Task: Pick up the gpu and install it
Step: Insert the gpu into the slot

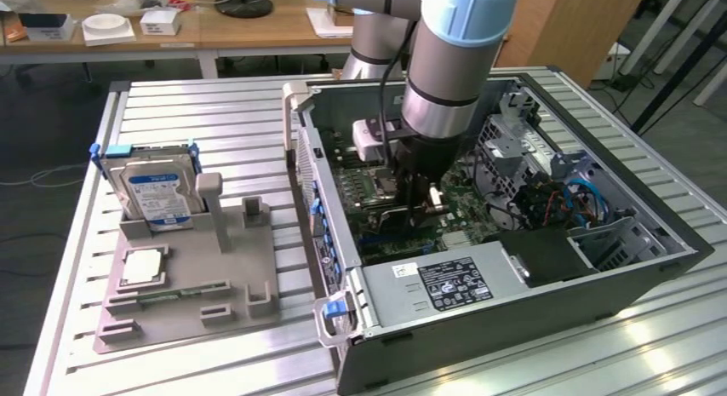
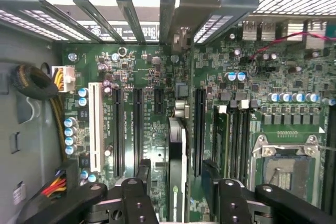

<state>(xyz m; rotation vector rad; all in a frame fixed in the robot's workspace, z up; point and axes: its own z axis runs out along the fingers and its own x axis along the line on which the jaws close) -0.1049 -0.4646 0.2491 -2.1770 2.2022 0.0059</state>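
The gpu (image 2: 176, 166) stands on edge on the motherboard (image 2: 152, 124), a thin dark card with a pale rim, in line with the slot bracket at the case's back wall. My gripper (image 2: 177, 174) straddles it, open. One black finger (image 2: 144, 174) and the other (image 2: 211, 174) each stand a little clear of the card's faces. In the exterior view the gripper (image 1: 416, 198) reaches down into the open computer case (image 1: 636, 268), over the motherboard's middle.
A grey fixture tray (image 1: 187, 281) at the exterior view's left holds a hard drive (image 1: 157, 196), a square chip (image 1: 142, 266) and a memory stick (image 1: 182, 291). The power supply (image 1: 449, 281), drive cages and cables crowd the case. Empty expansion slots (image 2: 118, 129) flank the card.
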